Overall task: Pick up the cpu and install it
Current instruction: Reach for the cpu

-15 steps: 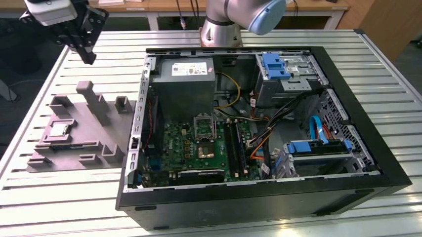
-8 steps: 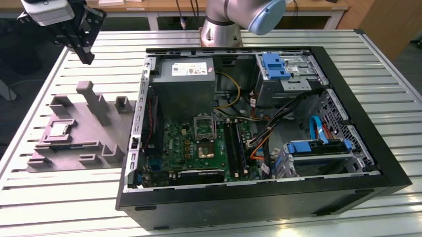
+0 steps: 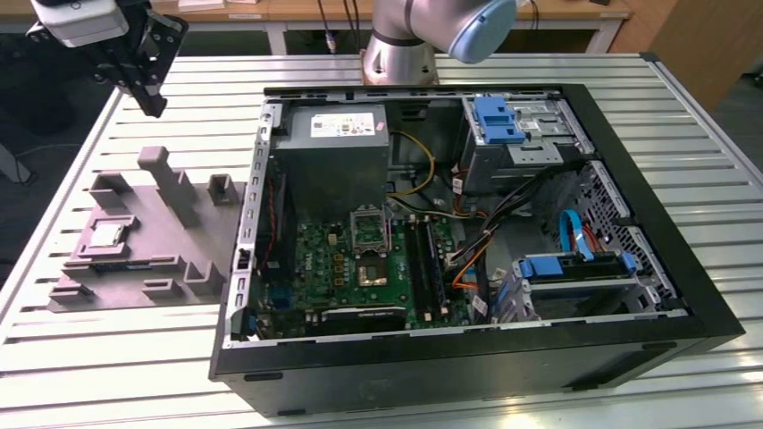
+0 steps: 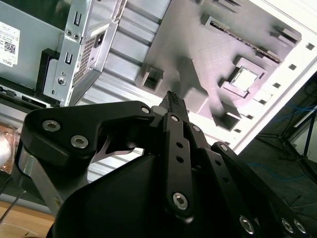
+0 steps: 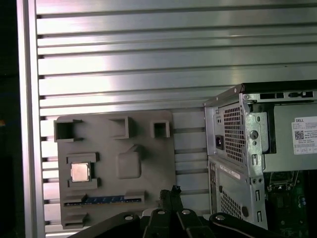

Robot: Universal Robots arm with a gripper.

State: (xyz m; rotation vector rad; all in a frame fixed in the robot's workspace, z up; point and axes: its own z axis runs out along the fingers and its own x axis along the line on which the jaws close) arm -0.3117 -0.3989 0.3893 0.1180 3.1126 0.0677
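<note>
well away from the cpu (image 5: pixel 79 171), the fingers (image 5: pixel 173 196) hang clear

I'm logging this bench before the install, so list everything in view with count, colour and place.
cpu: one, silver-grey, in a recess of the tray.
tray: one, grey moulded, on the table at the exterior view's left of the case.
case: one, black, open, mid-table.
power supply: one, grey, inside the case.
motherboard: one, green, on the case floor.
drive caddies: two, blue, inside the case toward the exterior view's right.
table: one, silver, slatted, under everything.
arm: one, silver-grey with a blue cap, beyond the case in the exterior view.
gripper: one, black, shut, empty, in the air apart from the tray.
</note>
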